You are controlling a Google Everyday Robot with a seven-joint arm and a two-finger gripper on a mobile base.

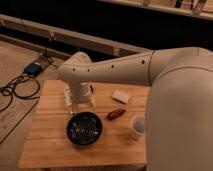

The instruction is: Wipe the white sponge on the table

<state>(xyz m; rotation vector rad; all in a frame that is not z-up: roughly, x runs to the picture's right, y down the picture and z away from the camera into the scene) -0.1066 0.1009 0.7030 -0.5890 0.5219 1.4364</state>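
The white sponge (120,96) lies flat on the table (50,145), right of centre toward the far edge. The table is a light-brown wooden plank top. My arm reaches in from the right across the far side of the table. My gripper (80,105) hangs down left of the sponge, high above the table, near the far rim of a dark bowl (84,128). It is well apart from the sponge.
A dark round bowl sits near the table's middle. A small reddish-brown item (116,114) lies between the bowl and the sponge. A white cup (137,126) stands at the right edge. Cables and a blue device (34,68) lie on the floor to the left.
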